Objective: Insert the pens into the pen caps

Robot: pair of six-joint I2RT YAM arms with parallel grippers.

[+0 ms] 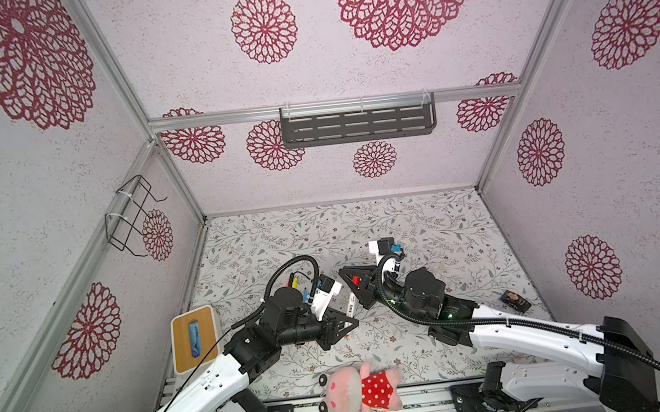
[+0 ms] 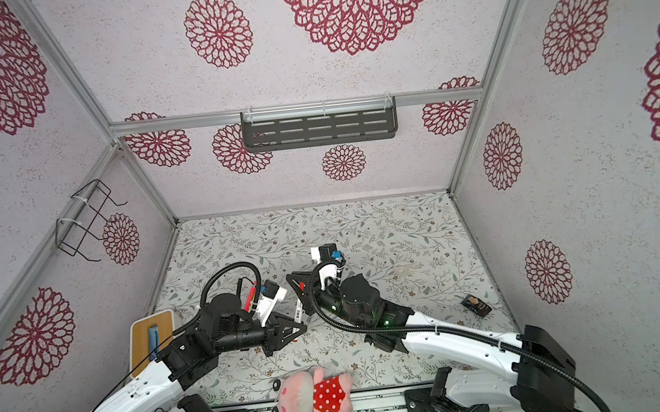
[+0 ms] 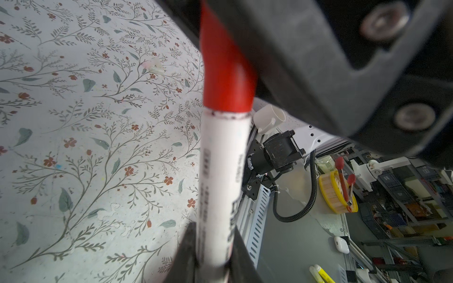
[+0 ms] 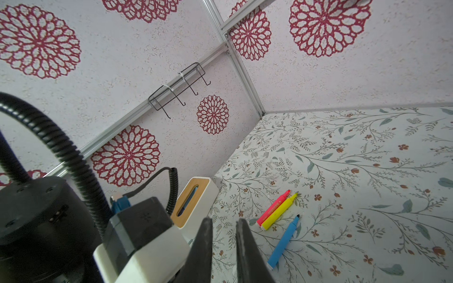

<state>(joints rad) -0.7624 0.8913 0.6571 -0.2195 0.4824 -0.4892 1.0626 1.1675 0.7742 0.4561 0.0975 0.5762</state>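
Pens first: pink pen (image 4: pixel 273 208), yellow pen (image 4: pixel 280 212), blue pen (image 4: pixel 284 241) lie uncapped on worktop (image 4: pixel 343 171) at left, plain only in right wrist view. Left end effector (image 3: pixel 213 227) clenched on white pen (image 3: pixel 223 176) barrel to steady it; right end effector (image 4: pixel 224 221) grips red cap (image 3: pixel 225 73), apparently pushed home. Cap-barrel seam shows in left wrist view only.

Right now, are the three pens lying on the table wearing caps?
No: pink pen, yellow pen and blue pen all show bare tips.
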